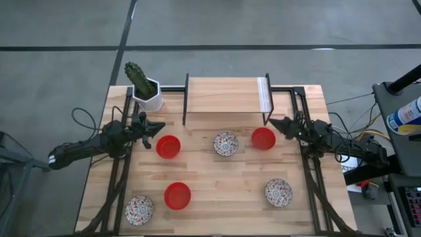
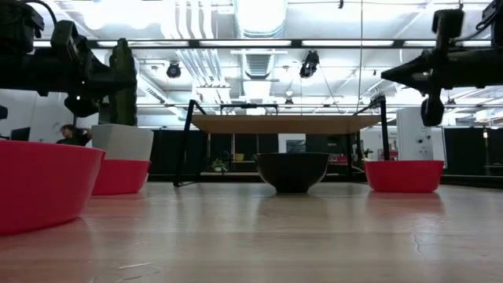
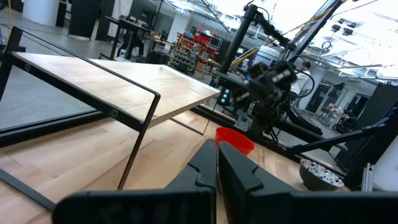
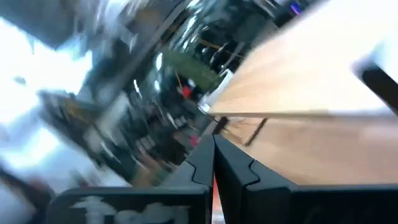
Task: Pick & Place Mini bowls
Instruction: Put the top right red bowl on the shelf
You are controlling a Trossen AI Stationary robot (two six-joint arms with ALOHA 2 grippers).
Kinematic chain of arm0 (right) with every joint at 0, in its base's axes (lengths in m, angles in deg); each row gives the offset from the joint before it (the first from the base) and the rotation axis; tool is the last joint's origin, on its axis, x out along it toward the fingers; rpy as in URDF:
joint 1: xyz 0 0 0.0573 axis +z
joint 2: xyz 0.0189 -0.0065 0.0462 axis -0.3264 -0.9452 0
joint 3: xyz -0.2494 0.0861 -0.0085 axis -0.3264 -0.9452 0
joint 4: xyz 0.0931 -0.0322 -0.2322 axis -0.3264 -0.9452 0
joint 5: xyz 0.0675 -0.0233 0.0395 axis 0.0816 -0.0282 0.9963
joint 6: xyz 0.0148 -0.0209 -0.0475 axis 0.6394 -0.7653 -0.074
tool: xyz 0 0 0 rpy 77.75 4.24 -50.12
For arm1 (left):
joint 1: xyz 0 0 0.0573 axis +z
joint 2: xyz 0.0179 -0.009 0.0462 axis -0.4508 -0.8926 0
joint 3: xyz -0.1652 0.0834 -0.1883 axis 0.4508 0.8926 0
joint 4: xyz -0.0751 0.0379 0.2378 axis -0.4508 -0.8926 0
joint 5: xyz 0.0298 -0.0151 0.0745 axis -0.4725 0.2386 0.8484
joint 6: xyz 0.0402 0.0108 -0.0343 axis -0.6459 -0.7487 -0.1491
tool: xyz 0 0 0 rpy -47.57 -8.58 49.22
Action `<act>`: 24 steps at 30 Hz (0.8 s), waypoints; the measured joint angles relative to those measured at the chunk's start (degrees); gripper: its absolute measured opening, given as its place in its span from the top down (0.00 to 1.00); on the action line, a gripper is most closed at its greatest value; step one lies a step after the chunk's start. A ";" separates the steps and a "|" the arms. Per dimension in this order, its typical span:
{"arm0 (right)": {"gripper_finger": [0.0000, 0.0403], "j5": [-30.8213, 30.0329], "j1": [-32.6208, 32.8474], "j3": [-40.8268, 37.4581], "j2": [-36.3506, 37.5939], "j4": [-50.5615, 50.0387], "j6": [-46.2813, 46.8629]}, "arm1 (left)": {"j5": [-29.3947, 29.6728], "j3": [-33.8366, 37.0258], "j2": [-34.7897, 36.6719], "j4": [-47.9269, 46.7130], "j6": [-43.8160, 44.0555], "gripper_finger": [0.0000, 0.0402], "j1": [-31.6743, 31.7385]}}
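Six mini bowls rest on their bases on the table. The red ones are at centre-left (image 1: 168,146), right of centre (image 1: 263,138) and near-left (image 1: 177,195). The floral ones sit at the centre (image 1: 225,143), near-right (image 1: 278,192) and near-left corner (image 1: 139,209). My left gripper (image 1: 163,126) is shut and hovers just beyond the centre-left red bowl, well above the table (image 2: 130,79). My right gripper (image 1: 272,121) is shut too, hovering just beyond the right red bowl (image 2: 403,174). The left wrist view shows shut fingers (image 3: 216,155) pointing at that red bowl (image 3: 235,140).
A low wooden shelf on a black metal frame (image 1: 227,94) stands at the table's far middle, between the two grippers. A white hexagonal pot with a cactus (image 1: 146,92) sits at the far left corner, close behind the left gripper. Bare wood lies between the bowls.
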 joint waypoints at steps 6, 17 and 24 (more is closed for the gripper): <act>0.98 3.92 0.04 0.00 0.02 0.07 14.34 | 0.00 0.00 0.00 0.00 0.00 0.98 0.00; 0.96 17.36 0.07 0.13 -2.40 -1.65 24.07 | 0.02 0.00 -0.02 0.00 0.00 0.98 -0.02; 0.92 22.83 0.07 9.88 -8.33 -15.82 20.73 | 0.00 0.00 0.00 0.00 0.00 0.98 0.00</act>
